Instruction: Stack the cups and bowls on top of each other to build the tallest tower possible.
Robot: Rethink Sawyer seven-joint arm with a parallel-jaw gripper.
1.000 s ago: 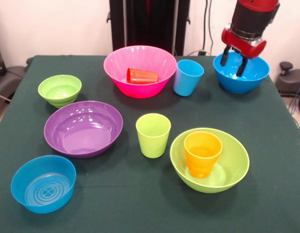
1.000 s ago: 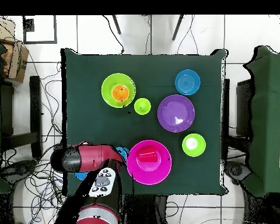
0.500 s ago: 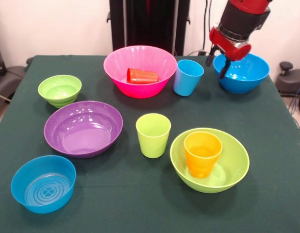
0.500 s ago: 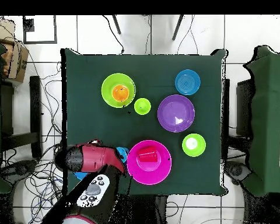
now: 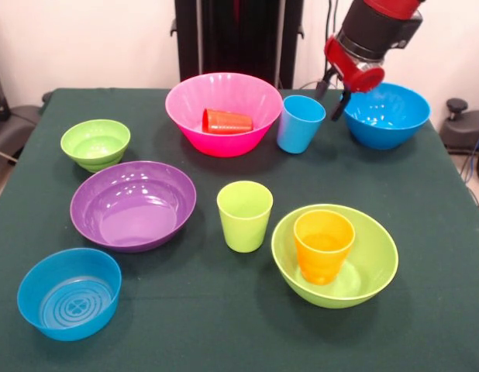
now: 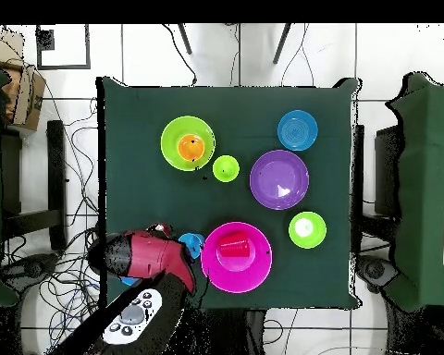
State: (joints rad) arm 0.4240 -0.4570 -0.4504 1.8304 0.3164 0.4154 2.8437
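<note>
Two dark fingers of my gripper (image 5: pixel 335 91) hang spread apart with nothing between them, so I read it as open and empty. It sits above the gap between the light blue cup (image 5: pixel 300 123) and the large blue bowl (image 5: pixel 385 115), nearer the bowl's rim than the cup, touching neither as far as I can tell. From overhead the red arm (image 6: pixel 142 254) covers most of that bowl and leaves the light blue cup (image 6: pixel 191 244) peeking out beside it. I judge the pincer is poised there because the blue bowl is the next piece for the stack, and its thin rim is the only part a narrow pincer could pinch.

Further out, the large pink bowl (image 5: pixel 224 111) stands just beside the light blue cup, with the red cup (image 5: pixel 227 121) lying on its side inside it; it will need righting before it can bear anything. The lime green cup (image 5: pixel 244 215) stands upright alone mid-table. The tower so far is the large lime green bowl (image 5: pixel 335 256) with the orange cup (image 5: pixel 323 246) upright in its well, at my far left in the overhead view (image 6: pixel 188 143).

Well apart on the other side are the purple bowl (image 5: pixel 133 204), the small lime green bowl (image 5: pixel 95 143) and the small blue bowl (image 5: pixel 69 293), all mouth up on the table (image 5: pixel 425 325).
</note>
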